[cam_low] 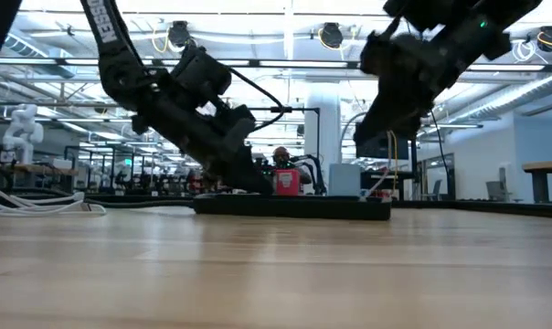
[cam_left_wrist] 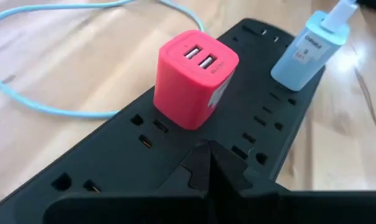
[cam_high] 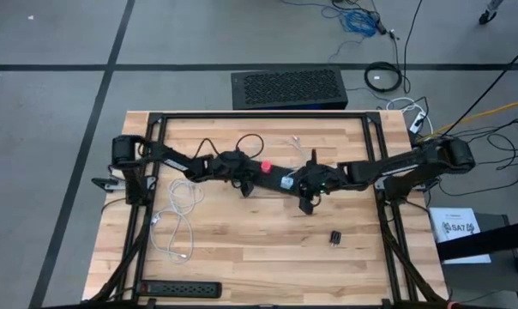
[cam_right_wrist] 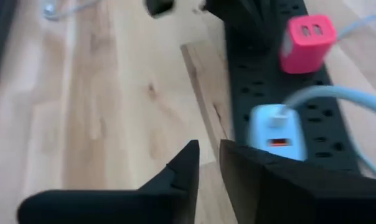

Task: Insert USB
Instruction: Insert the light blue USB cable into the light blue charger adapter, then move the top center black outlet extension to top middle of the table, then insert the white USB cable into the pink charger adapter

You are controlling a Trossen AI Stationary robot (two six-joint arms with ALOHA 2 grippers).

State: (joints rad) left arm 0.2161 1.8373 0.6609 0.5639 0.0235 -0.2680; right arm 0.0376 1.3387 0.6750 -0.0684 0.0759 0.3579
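Note:
A black power strip [cam_left_wrist: 263,124] lies across the middle of the table [cam_high: 242,249]. A red charger [cam_left_wrist: 194,78] with two empty USB ports is plugged into it. Beside it stands a pale blue charger [cam_right_wrist: 275,130] with a white USB plug and cable [cam_left_wrist: 340,14] stuck in its top. My left gripper [cam_left_wrist: 206,155] is shut, its tips down on the strip just short of the red charger. My right gripper [cam_right_wrist: 210,165] hovers above the table beside the strip, near the blue charger, its fingers slightly apart with nothing between them. My left gripper rests its shut fingertips [cam_left_wrist: 208,163] on the power strip's top face [cam_left_wrist: 238,152], between the sockets next to the red charger. The fingers slant down at it from the table's left side. The strip lies flat on the table.
A loose coil of pale cable [cam_high: 177,219] lies on the left half of the table. A second power strip [cam_high: 180,290] sits at the near edge, and a small black piece [cam_high: 336,237] to the near right. A black perforated box [cam_high: 289,88] stands beyond the far edge.

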